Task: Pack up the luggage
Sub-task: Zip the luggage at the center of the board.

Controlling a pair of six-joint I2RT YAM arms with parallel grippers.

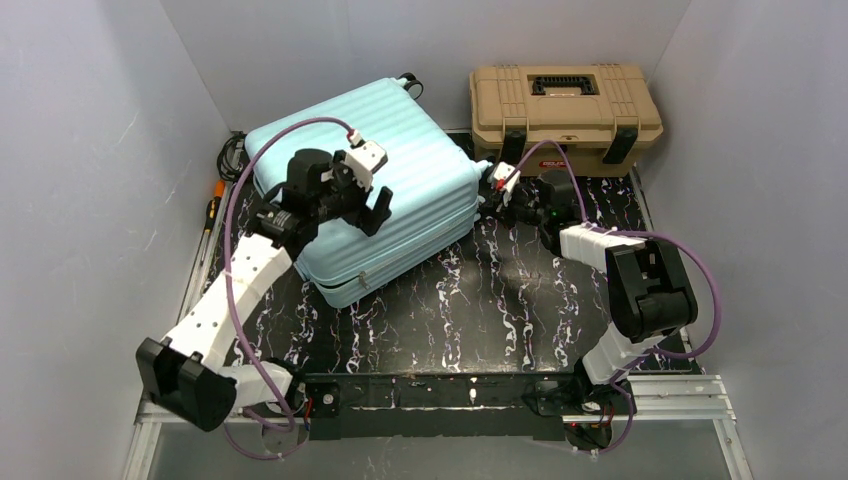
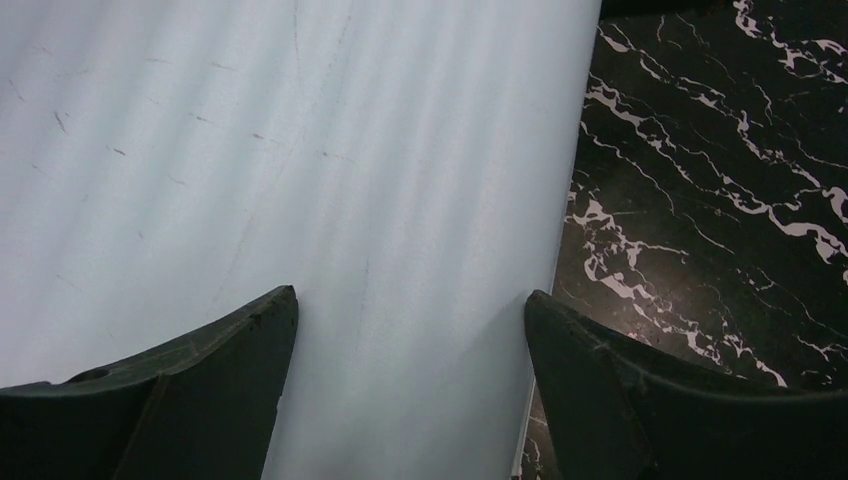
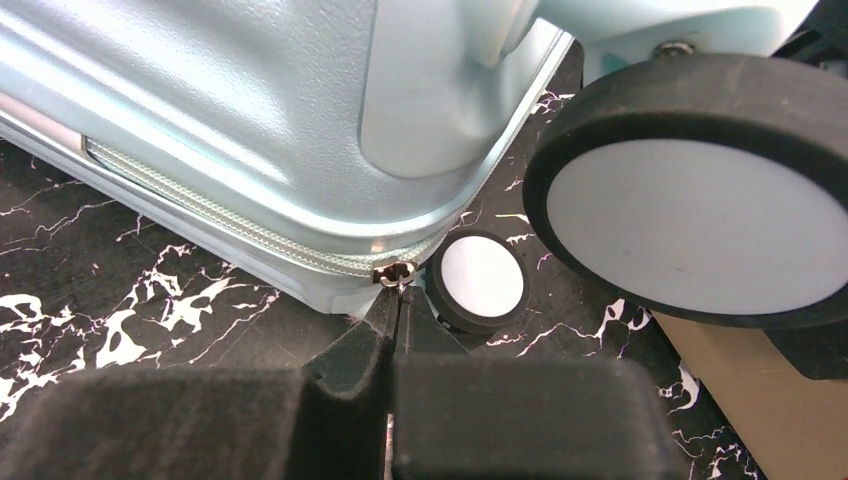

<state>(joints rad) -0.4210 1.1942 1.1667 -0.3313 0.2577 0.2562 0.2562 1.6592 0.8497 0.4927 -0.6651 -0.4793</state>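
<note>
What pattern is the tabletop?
Black with white marble-like veins; the tabletop shows best in the left wrist view.

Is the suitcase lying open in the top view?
No. The suitcase lies flat with both shell halves together, ribbed side up.

No legible text appears in any view. The small red label (image 1: 553, 164) on the tan toolbox (image 1: 565, 115), upper right, is unreadable.

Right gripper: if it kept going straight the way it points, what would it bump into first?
Probably the zipper pull on the luggage corner seam: the shut right gripper points straight at it, perhaps already touching.
</note>
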